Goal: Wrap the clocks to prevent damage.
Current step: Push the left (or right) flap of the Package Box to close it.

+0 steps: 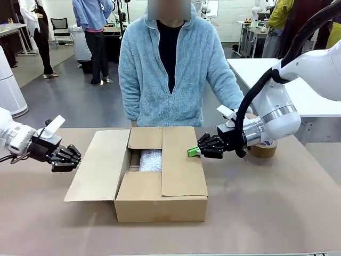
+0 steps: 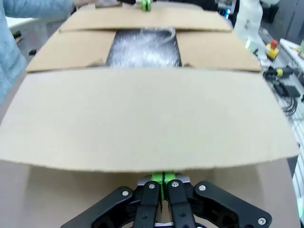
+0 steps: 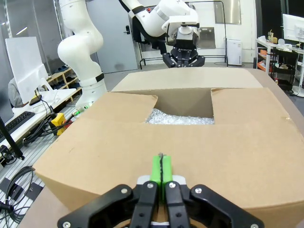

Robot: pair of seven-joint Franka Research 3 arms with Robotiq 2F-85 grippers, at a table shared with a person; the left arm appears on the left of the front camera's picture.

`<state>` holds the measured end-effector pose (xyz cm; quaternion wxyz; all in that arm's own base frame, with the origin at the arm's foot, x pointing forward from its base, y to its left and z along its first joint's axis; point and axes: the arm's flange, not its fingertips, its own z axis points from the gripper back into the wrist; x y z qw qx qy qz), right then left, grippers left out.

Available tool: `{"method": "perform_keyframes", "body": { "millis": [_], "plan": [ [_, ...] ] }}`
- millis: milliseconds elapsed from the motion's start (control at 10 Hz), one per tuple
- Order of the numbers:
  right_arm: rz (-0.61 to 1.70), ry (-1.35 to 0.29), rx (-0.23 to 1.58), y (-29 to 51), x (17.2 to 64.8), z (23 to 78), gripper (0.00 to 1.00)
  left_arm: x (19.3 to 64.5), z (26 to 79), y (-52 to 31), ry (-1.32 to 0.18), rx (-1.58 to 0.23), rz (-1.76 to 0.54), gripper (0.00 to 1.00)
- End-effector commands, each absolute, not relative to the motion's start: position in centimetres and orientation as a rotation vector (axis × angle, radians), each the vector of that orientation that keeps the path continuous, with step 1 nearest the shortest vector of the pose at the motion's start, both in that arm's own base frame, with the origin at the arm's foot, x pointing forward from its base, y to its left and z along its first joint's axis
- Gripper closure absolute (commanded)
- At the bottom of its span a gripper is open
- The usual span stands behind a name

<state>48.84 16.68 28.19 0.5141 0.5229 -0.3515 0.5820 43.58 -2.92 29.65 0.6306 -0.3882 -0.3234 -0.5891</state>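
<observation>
The left gripper [image 1: 74, 158] has its green pads pressed flat together with nothing visible between them. In the left wrist view [image 2: 163, 179] its tips sit right at the outer edge of the box's left flap [image 1: 99, 165]. That flap lies spread outward at 9 o'clock from the box opening, tilted down toward the bench [image 1: 266, 213].

The right gripper [image 1: 193, 152] is likewise fully closed and holds nothing. In its own wrist view [image 3: 161, 169] the pads lie together against the right flap [image 1: 182, 160], which is folded down over the top of the cardboard box [image 1: 160, 207]. This gripper comes in at about 2 o'clock from the box's middle.

The far and near short flaps are folded inward, leaving a gap between them. Through that gap the clocks [image 1: 151, 160] show as a whitish bubble-wrap bundle lying inside the box, left of the closed right flap. They also show in both wrist views [image 2: 145, 47] [image 3: 180, 118].

At 3 o'clock from the right gripper, partly behind the arm, a brown tape roll [image 1: 265, 150] sits on the bench. A person [image 1: 176, 69] in a light blue fleece stands at 12 o'clock from the box, at the bench's far side.
</observation>
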Motion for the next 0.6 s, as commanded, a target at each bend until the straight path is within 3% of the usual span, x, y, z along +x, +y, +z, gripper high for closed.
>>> {"method": "perform_keyframes", "body": {
  "millis": [0,500],
  "plan": [
    [1.391,-0.841,1.250,16.8,48.8,27.7,0.99,43.7,29.5,-3.6,-0.805,-1.019,-1.359,0.99],
    [1.391,-0.841,1.250,16.8,48.8,27.7,0.99,44.2,32.9,-7.8,-0.899,-1.150,-1.404,0.99]
  ]
}}
